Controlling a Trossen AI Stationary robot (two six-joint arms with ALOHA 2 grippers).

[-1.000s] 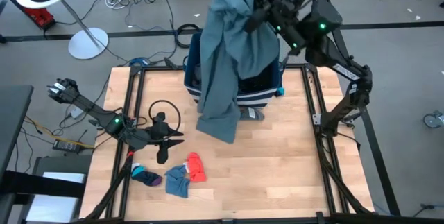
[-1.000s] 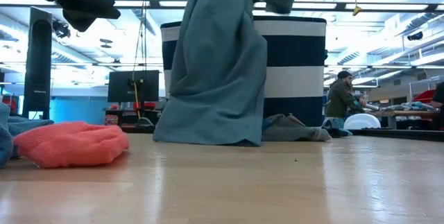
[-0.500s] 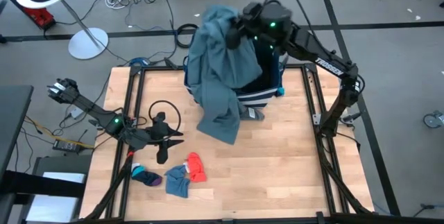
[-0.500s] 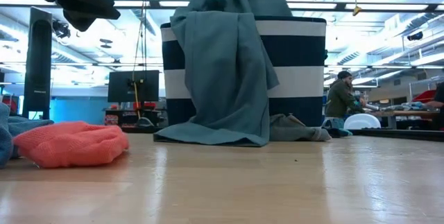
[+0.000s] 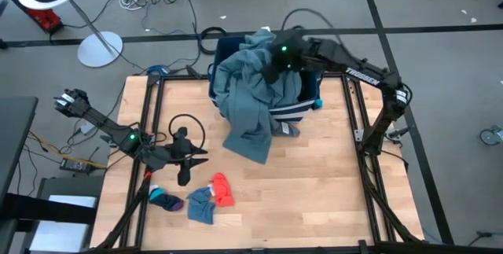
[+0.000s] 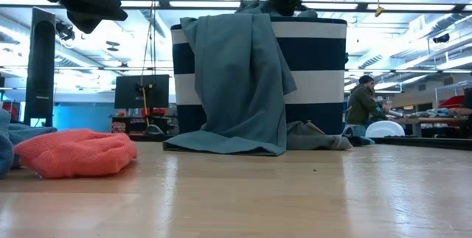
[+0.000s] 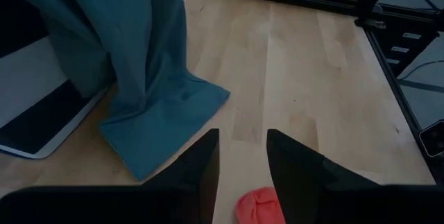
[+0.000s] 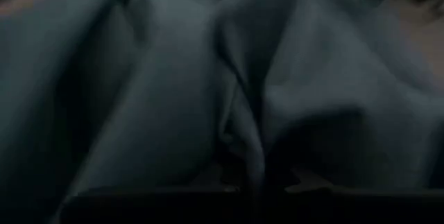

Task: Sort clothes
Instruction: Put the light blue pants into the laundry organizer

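Right gripper (image 5: 271,71) sits over the striped bin (image 5: 302,106) at the far edge of the worktop (image 5: 314,183), jaws pressed together and pinching the teal-grey garment (image 5: 247,104). That garment is bunched at the bin's top, hangs over the near wall and ends with its hem spread on the worktop. A dark grey piece (image 5: 288,130) lies at the bin's foot.

Left gripper (image 5: 192,160) hovers above the worktop's left side, jaws spread, holding nothing. Near it lie a red piece (image 5: 222,189), a blue piece (image 5: 200,204) and a dark small piece (image 5: 167,201).
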